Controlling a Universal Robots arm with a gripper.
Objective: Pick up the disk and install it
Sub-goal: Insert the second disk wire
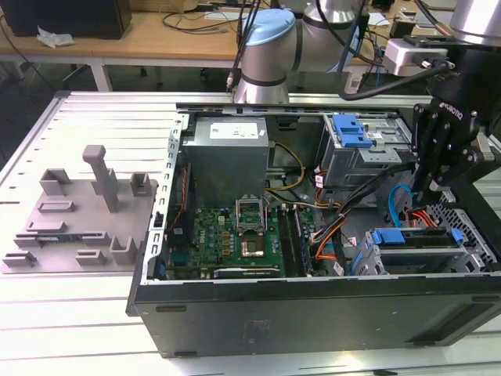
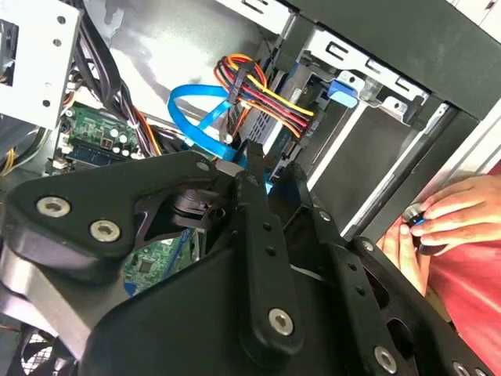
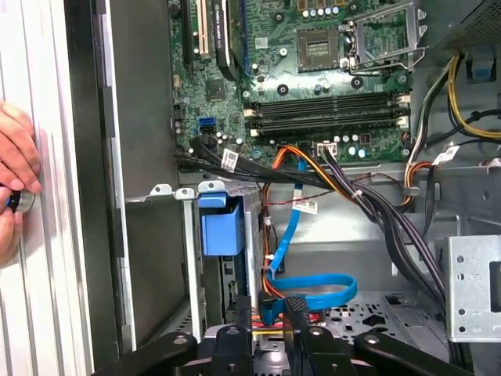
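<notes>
Exterior view: gripper (image 1: 435, 190) just above disk (image 1: 419, 239), seated in bay.

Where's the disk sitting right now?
In the exterior view the disk sits in the drive cage at the front corner of the open computer case, toward the exterior view's right, just below the gripper.

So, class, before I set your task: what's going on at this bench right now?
A robot arm is working over an open computer case. Its gripper hovers just above the drive cage at the exterior view's right, among the blue and coloured cables. The disk, with its blue rails, appears to sit in that cage, with nothing holding it. In both wrist views a person's hand rests at the case's edge, pinching something small.
</notes>
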